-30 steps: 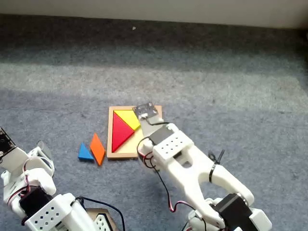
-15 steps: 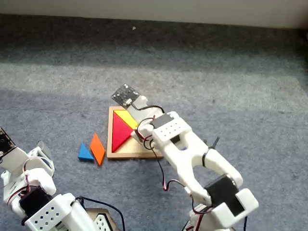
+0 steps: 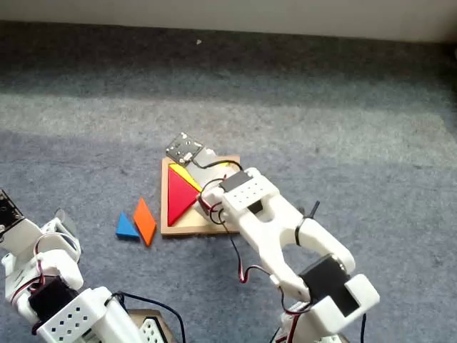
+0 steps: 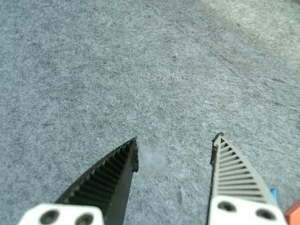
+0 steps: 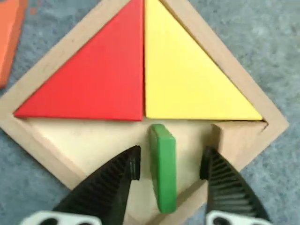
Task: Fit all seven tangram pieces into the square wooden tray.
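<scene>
Right arm (image 3: 250, 204) farther forward over tray (image 3: 168, 229)

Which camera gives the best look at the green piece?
The right wrist view: the green piece sits in the tray, between the open fingers. In the high view the right arm covers that spot; the left wrist view faces carpet.

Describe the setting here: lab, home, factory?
Probably an indoor robotics test bench: a grey carpet-like mat covers the surface, a pale wall strip runs along its far edge, and a small white arm works over a wooden puzzle tray.
</scene>
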### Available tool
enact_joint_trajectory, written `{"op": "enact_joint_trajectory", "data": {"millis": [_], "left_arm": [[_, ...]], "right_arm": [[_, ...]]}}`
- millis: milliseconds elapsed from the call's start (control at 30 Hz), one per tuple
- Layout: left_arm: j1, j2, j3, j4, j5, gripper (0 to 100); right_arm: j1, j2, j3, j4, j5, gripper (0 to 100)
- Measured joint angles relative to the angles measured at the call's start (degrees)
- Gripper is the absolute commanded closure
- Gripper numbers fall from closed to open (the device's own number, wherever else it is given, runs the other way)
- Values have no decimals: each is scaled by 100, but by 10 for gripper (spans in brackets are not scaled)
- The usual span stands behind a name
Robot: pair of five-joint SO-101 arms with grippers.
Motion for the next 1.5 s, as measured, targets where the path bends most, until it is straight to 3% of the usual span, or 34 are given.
{"op": "enact_joint_trajectory", "data": {"millis": [200, 533, 1500], "left_arm": [[0, 0, 0, 0, 0, 748], [0, 0, 0, 0, 0, 748], [0, 0, 0, 0, 0, 748]], "right_arm": [[18, -448, 0, 440, 0, 723], [-589, -712, 35, 571, 0, 724], [-624, -378, 97, 571, 0, 724]]}}
